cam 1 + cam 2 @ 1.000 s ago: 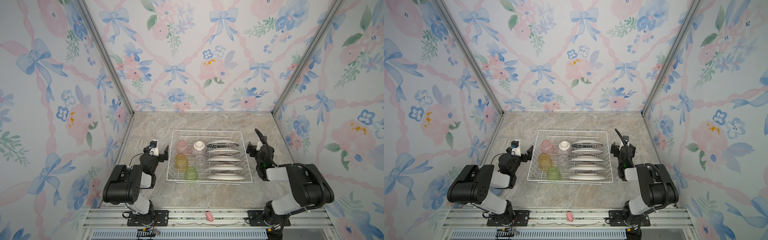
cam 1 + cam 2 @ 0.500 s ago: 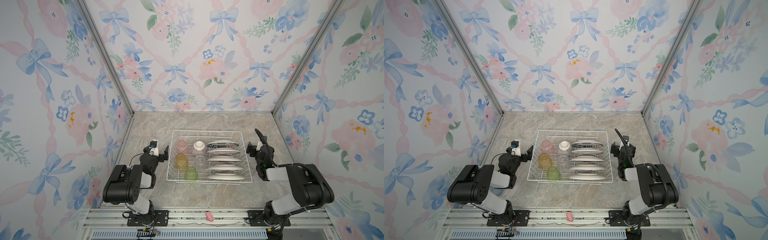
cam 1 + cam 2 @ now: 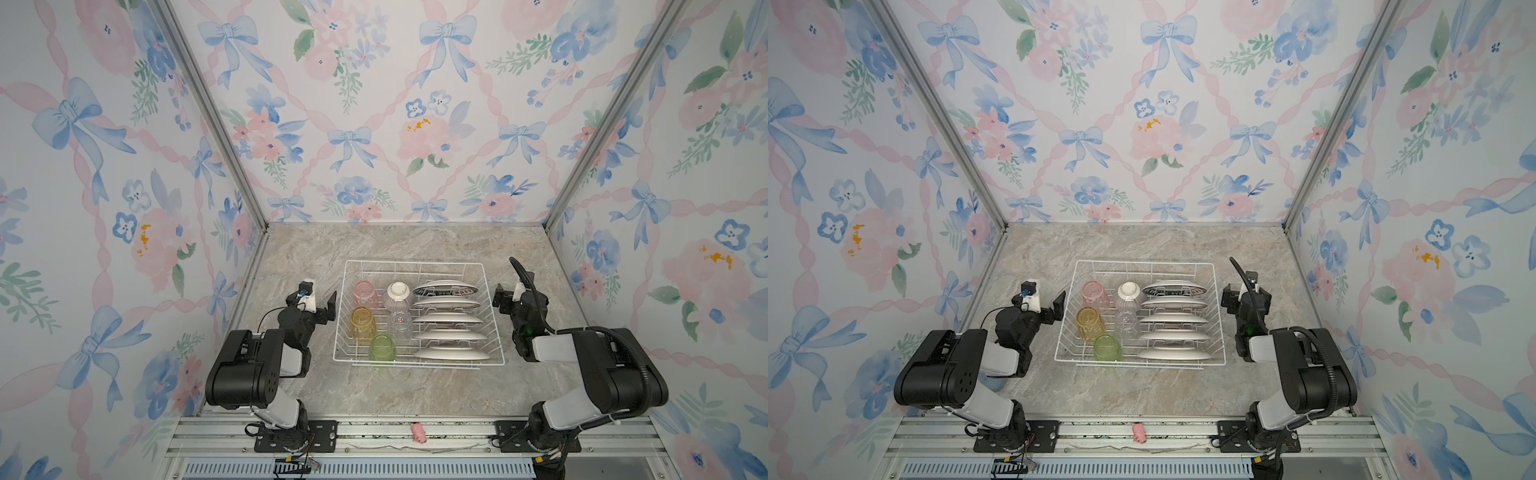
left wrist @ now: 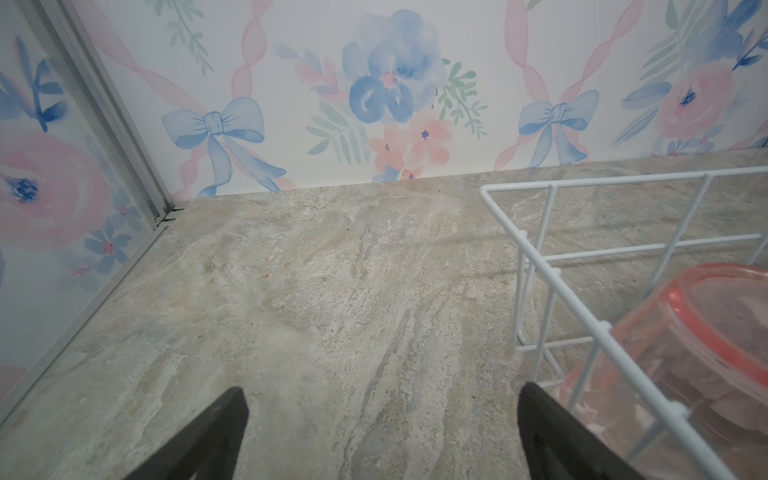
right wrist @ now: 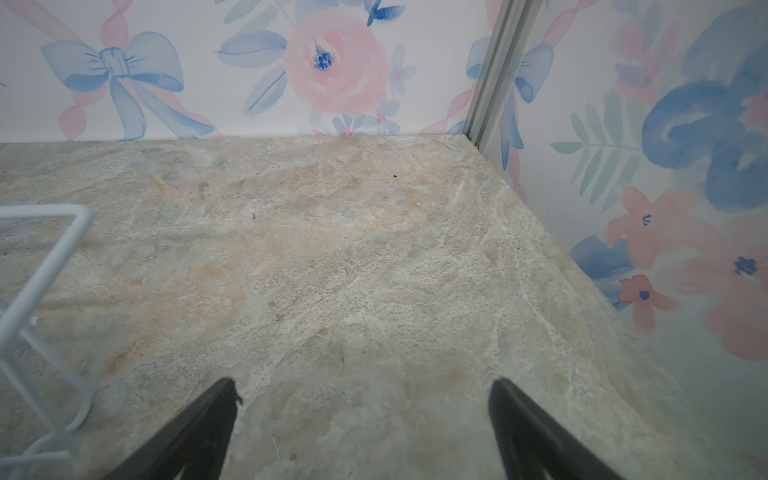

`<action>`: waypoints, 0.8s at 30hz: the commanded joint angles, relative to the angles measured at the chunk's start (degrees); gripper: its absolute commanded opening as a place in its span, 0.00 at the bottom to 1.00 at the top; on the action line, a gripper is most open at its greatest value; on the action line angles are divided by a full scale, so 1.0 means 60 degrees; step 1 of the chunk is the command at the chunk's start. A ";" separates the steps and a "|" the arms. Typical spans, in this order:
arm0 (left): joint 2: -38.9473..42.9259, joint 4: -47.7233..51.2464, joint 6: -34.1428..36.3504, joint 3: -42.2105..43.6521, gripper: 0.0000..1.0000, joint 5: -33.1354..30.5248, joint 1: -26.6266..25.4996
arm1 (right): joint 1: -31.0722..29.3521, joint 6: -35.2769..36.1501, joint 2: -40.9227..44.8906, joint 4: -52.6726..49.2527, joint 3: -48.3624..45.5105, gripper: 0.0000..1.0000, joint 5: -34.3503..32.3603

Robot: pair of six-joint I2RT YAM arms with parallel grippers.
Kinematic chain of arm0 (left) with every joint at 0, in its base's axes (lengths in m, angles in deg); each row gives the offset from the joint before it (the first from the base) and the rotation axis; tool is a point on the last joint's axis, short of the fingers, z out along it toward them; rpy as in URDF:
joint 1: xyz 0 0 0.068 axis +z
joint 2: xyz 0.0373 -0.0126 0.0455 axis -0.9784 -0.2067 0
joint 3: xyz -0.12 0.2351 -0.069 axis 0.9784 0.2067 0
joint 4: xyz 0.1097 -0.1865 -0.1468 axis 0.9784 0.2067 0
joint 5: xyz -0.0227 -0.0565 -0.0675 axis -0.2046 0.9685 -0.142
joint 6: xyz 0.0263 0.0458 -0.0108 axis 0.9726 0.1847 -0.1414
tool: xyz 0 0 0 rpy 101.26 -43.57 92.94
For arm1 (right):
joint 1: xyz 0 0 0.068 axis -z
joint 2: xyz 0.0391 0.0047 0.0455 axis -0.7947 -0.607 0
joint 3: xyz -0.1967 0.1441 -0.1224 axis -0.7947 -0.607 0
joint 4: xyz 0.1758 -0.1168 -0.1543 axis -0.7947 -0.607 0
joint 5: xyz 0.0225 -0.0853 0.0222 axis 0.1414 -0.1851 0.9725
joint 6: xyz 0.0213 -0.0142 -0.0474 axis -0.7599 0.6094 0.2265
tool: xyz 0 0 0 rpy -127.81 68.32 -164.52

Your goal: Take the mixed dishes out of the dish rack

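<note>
Change since prior frame: none that I can detect; both arms, the rack and every dish sit as they did a second ago.
Left end effector (image 4: 382, 395): jaws spread wide, nothing between them; I see it low over the bench (image 3: 395, 241), just outside the rack's left wall, one finger close to the wire, contact not clear.
Right end effector (image 5: 362, 384): jaws spread wide, nothing between them; it sits over bare bench just off the rack's right side, apart from the wire.
Dish rack (image 3: 428, 365): white wire basket, mid-bench between the two arms in both top views, fully loaded.
Plates (image 3: 448, 319): five, white, the rearmost showing a dark pattern, stood on edge in one row front to back along the rack's right half.
Pink tumbler (image 3: 365, 293): rear left of the rack; my left wrist view shows it behind the wire (image 4: 685, 353).
Bowl (image 3: 398, 296): ribbed, pink-striped, white foot upward, just right of the pink tumbler.
Yellow tumbler (image 3: 361, 323): left column, in front of the pink one.
Clear tumbler (image 3: 400, 323): just right of the yellow one, in front of the bowl.
Green tumbler (image 3: 382, 348): nearest the rack's front edge.
</note>
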 commanded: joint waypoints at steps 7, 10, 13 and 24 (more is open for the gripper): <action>-0.0114 0.0000 -0.0115 -0.0136 0.96 0.0251 0.0052 | 0.0009 0.0018 -0.0105 0.0097 0.0059 0.97 -0.0048; -0.0099 0.0007 -0.0154 -0.0127 0.75 0.0162 0.0047 | 0.0009 0.0025 -0.0102 0.0097 0.0061 0.97 -0.0051; 0.0219 0.0806 -0.0397 -0.0456 0.61 -0.0646 0.0018 | 0.0016 0.0013 -0.0106 0.0083 0.0057 0.97 -0.0032; 0.3942 0.7805 -0.0960 -0.3658 0.42 -0.1749 -0.1831 | 0.0174 -0.0072 -0.0066 -0.0013 0.0097 0.54 0.0287</action>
